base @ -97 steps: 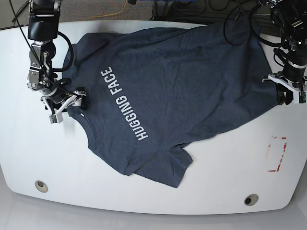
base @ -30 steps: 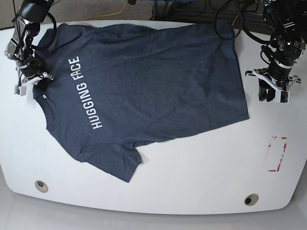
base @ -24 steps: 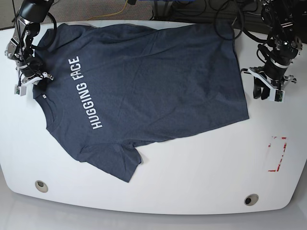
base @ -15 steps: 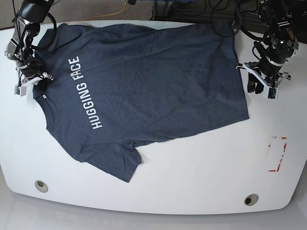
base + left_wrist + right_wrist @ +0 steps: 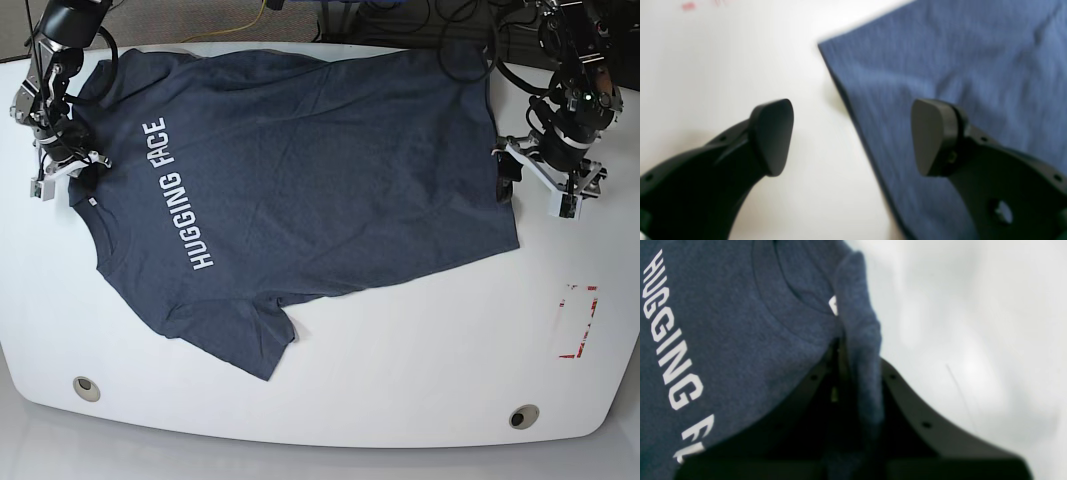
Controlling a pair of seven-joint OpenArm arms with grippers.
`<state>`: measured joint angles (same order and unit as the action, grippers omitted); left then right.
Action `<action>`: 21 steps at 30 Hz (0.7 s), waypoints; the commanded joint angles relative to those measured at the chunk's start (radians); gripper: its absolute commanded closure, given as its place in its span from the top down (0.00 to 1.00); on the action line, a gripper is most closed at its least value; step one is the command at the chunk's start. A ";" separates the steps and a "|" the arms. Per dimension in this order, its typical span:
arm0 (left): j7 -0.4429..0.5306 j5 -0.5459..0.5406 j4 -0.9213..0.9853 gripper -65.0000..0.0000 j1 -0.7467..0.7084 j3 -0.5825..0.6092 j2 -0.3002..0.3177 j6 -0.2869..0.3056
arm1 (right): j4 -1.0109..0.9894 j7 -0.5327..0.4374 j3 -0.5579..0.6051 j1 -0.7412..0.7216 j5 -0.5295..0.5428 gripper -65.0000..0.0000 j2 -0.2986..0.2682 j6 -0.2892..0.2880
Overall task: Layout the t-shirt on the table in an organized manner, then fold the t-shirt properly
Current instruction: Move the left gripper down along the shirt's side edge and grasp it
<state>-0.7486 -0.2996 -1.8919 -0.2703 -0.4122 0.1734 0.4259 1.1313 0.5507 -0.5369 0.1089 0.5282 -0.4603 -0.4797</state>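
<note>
The t-shirt (image 5: 300, 190) is laid print-side up across the upper half of the table (image 5: 420, 370), its collar toward the base view's left edge and its hem toward the right. At the far left of that view the right gripper (image 5: 62, 170) is seen pressed shut on a fold of collar fabric; in the right wrist view the pinched ridge of cloth (image 5: 858, 350) is bunched between the closed black jaws, beside the ribbed neckband and a small white label. The fabric is a heathered navy-grey knit, matte and finely flecked. White block letters reading "HUGGING FACE" (image 5: 182, 195) are printed down the chest, running bottom to top in the base view. One short sleeve (image 5: 250, 335) is spread toward the near edge; the body is mostly flat, with shallow creases. The tabletop is glossy white with rounded corners, and two round grommet holes (image 5: 86, 388) are set near its front edge. Further right, the hem's corner (image 5: 840, 56) is shown straight-edged in the left wrist view, lying on the table. The left gripper (image 5: 538, 185) is held over that hem edge with its jaws spread wide, one rounded black pad (image 5: 771, 136) above bare table, the other above cloth. A red tape outline (image 5: 578, 322) is marked at the far right
</note>
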 commanded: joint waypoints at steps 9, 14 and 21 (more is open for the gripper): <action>0.022 -0.010 0.185 0.80 0.173 -0.006 0.002 -0.005 | -0.004 0.068 0.007 0.004 -0.036 0.00 -0.005 0.005; 0.025 -0.008 0.309 0.80 0.259 -0.006 0.005 -0.005 | -0.004 0.068 0.007 0.004 -0.036 0.00 -0.005 0.005; 0.025 0.060 0.401 0.80 0.349 -0.004 0.021 -0.005 | -0.004 0.068 0.007 0.004 -0.036 0.00 -0.005 0.005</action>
<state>-0.7429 -0.2455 -1.4967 0.0357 -0.4168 0.1806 0.4221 1.1313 0.5522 -0.5358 0.1066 0.5282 -0.4599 -0.4797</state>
